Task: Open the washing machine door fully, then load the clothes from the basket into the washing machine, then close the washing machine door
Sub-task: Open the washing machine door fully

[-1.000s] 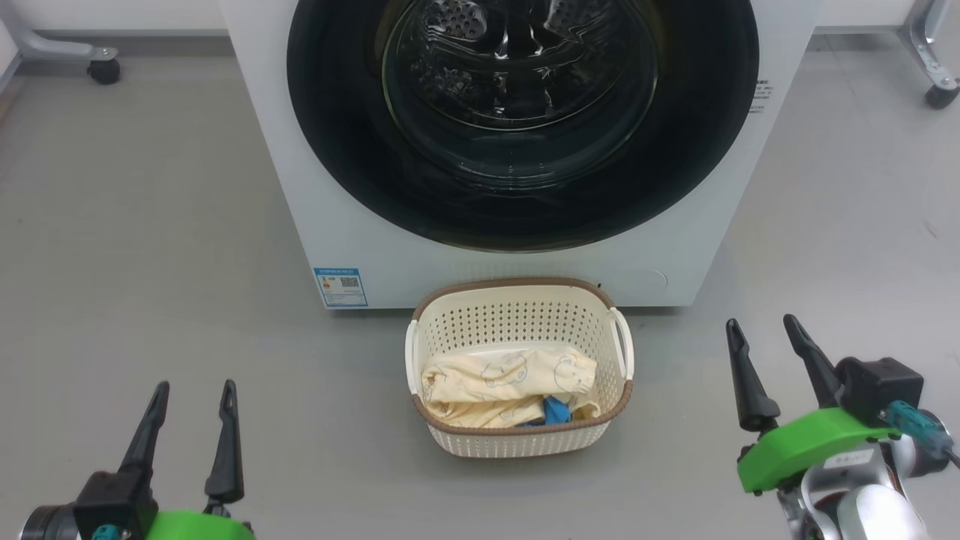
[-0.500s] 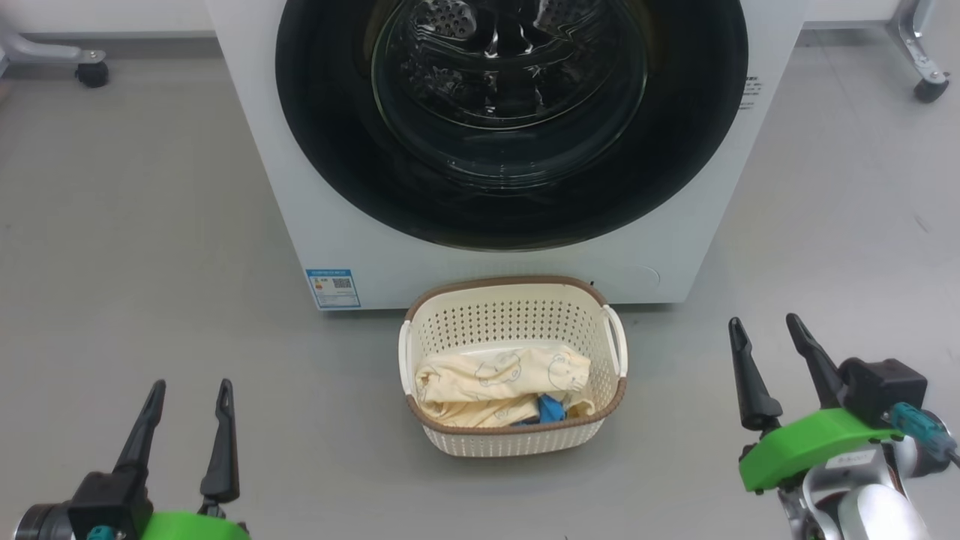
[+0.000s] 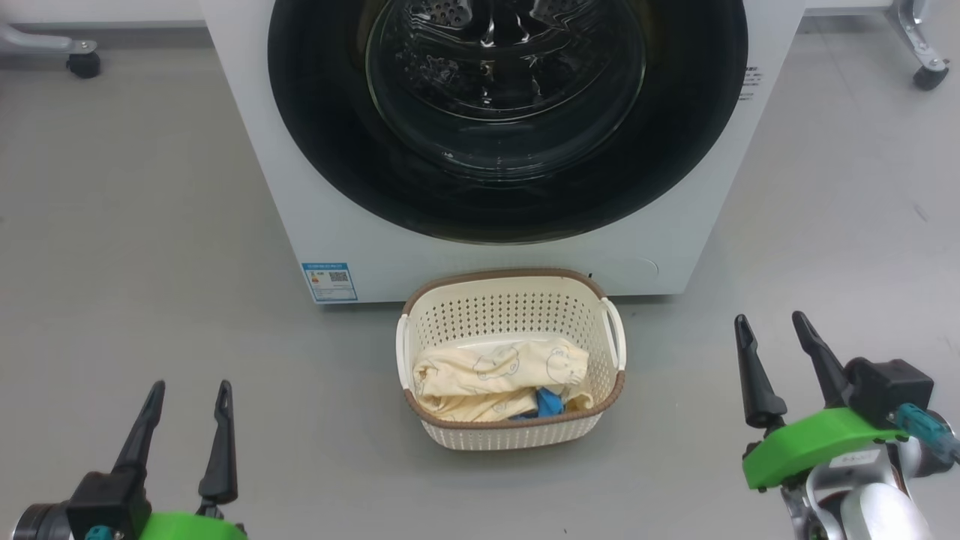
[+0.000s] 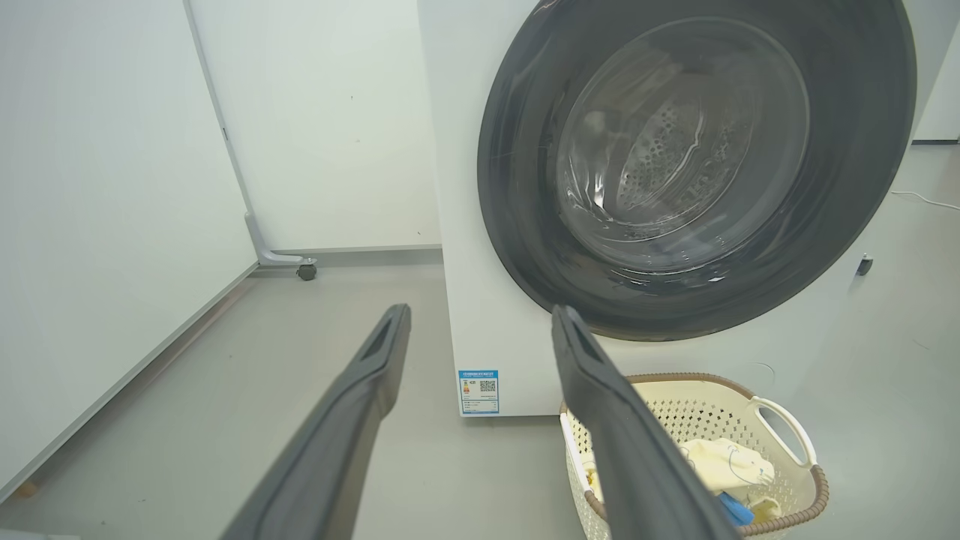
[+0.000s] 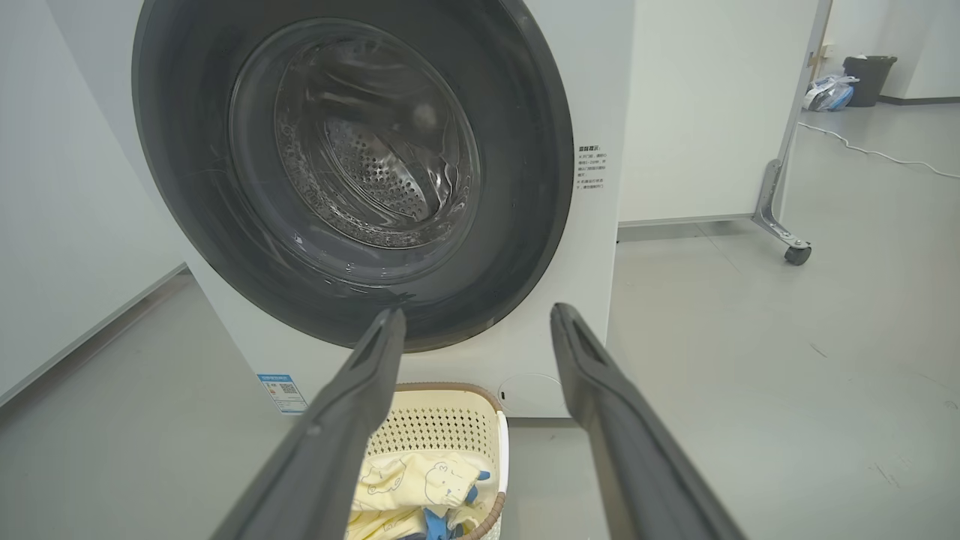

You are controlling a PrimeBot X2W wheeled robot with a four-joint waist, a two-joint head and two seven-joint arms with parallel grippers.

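Note:
The white washing machine (image 3: 330, 210) stands ahead with its round black-rimmed door (image 3: 675, 150) shut, the steel drum showing through the glass. On the floor right in front sits the cream basket (image 3: 510, 431) holding pale yellow and blue clothes (image 3: 495, 371). My left gripper (image 3: 190, 388) hangs open at the lower left, well left of the basket. My right gripper (image 3: 771, 321) hangs open at the lower right, well right of it. The left wrist view has the door (image 4: 525, 187) and basket (image 4: 780, 420); the right wrist view has the door (image 5: 525, 187) and clothes (image 5: 420, 480).
Grey floor spreads on both sides of the machine. Wheeled partition feet stand at the back left (image 3: 82, 64) and back right (image 3: 930, 75). White panels (image 4: 112, 187) flank the machine. A cable (image 5: 877, 154) and a dark bin (image 5: 870, 75) lie far right.
The head camera has shifted, so machine and basket sit slightly higher and further left in the picture. Both grippers stay open and hold about the same places.

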